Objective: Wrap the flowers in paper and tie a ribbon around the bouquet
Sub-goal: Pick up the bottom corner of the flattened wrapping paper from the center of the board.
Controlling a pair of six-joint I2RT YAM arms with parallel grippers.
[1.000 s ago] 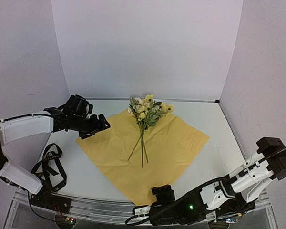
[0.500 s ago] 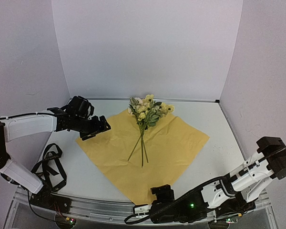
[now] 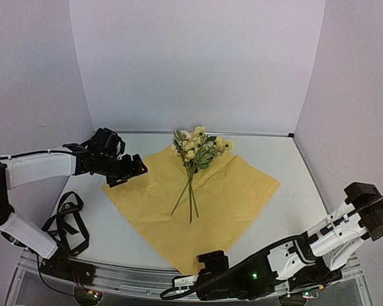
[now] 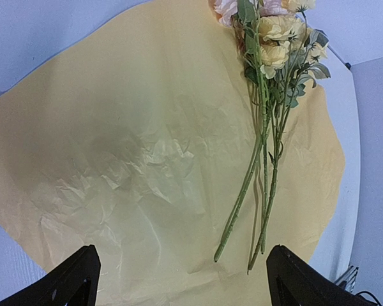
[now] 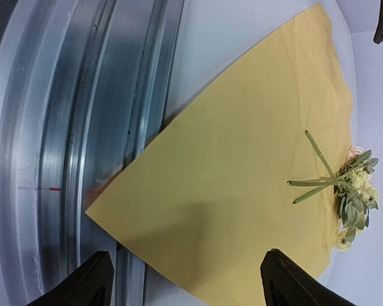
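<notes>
Overhead, paper: the paper (image 3: 239, 191) lies flat on the table (image 3: 281, 153) as a diamond, with corners at 12, 3, 6 and 9 o'clock.
Overhead, flowers: the flowers (image 3: 195, 156) rest on the far half of the sheet. Their long axis runs 12 to 6, blossoms toward 12 o'clock at the far corner, cut stems toward 6.
Overhead, claws: the left gripper (image 3: 126, 175) hangs at the 9 o'clock corner. The right gripper (image 3: 201, 268) sits low at the 6 o'clock corner. Neither carries anything.
Overhead, ribbon: the ribbon (image 3: 73, 210) (I take the flat black loops for it, not a cable) lies off the sheet at 8 o'clock, well apart from the flowers.
Left wrist, claw: the fingertips (image 4: 70, 280) stand wide apart above the creased paper (image 4: 115, 159), clamped on nothing.
Left wrist, flowers: the flowers (image 4: 268, 127) have heads at 1 o'clock and stems running down toward 6, loose and unbound.
Left wrist, handling: the sheet looks thin, light and crinkly. I reckon it would slide or tear if dragged, so a pinch at a corner or edge suits it best.
Right wrist, claw: its fingers (image 5: 89, 284) are apart and empty. The sheet's near corner (image 5: 242, 159) lies just ahead and reaches the metal rail (image 5: 64, 127).
Right wrist, flowers: the flowers (image 5: 348, 191) sit at 3 to 4 o'clock, stems fanned toward 10.
Right wrist, handling: the stems look thin and springy and likely to roll, and the blossoms look easy to crush. I'd take the bunch by the stems and never by the heads.
</notes>
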